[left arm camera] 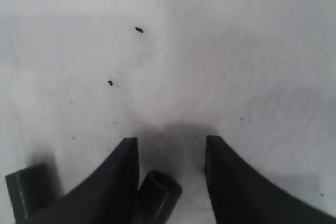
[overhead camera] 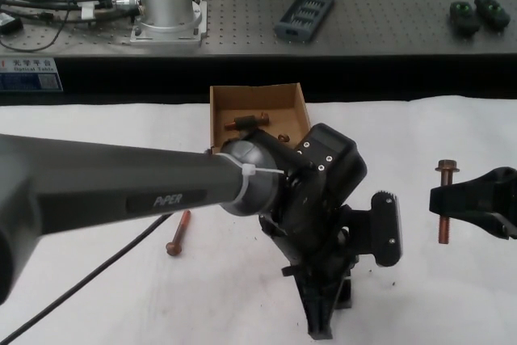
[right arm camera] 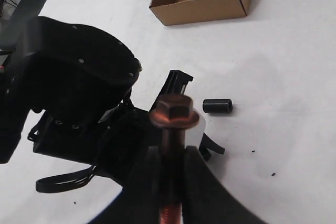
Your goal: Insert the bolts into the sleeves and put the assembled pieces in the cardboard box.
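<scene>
Copper-coloured bolt (right arm camera: 172,129) clamped upright in the right end effector (right arm camera: 172,161), head up, shank gripped about midway, held above the white-covered tabletop (overhead camera: 452,296). Left end effector (left arm camera: 169,148) down at the cloth, fingers (left arm camera: 118,182) apart, a black sleeve (left arm camera: 160,192) lying between them, bore end showing. Second sleeve (left arm camera: 29,192) just outside one finger. Spare bolt (overhead camera: 178,233) loose on the cloth; cardboard box (overhead camera: 218,119) at the far edge with assembled pieces (overhead camera: 246,123) inside.

Step in hand, as I read it: grasp the sleeve for mating. Best done by closing squarely on the sleeve's sides, leaving the bore clear and not catching the neighbour. Then lift, turn the bore toward the bolt's threaded tip, and line up the axes before pushing. Risk: the sleeve rolling out as the fingers close.
</scene>
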Available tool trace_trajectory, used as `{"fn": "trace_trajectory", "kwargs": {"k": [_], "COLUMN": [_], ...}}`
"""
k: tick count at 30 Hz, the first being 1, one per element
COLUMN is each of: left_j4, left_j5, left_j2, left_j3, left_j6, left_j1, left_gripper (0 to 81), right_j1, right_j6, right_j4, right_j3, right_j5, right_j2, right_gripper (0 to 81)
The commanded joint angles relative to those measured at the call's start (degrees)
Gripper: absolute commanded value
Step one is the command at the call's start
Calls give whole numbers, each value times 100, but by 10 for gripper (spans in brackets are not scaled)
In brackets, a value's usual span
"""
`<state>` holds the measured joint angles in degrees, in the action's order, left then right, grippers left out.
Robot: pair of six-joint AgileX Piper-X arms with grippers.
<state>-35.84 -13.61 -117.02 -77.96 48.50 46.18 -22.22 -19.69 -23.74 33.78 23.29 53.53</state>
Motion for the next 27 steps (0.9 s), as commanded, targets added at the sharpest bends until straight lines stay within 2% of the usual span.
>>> {"fn": "trace_trajectory", "kwargs": {"k": [1,15,27], "left_j4": [-732,-827,-800], "left_j5": [235,723,733], "left_j2": [-96,152,164], "left_j3": [65,65,65], "left_j6": [455,1199,1188], "left_j1": [-121,-141,-170], "left_gripper": [323,324,324], "right_j1": [9,9,9], "right_j6": [46,46,46], "right_j4": [47,95,101], "right_j3": [23,23,23], "right_j5": [84,84,84], "right_j2": [-80,-80,-80], "right_gripper": [11,11,11]}}
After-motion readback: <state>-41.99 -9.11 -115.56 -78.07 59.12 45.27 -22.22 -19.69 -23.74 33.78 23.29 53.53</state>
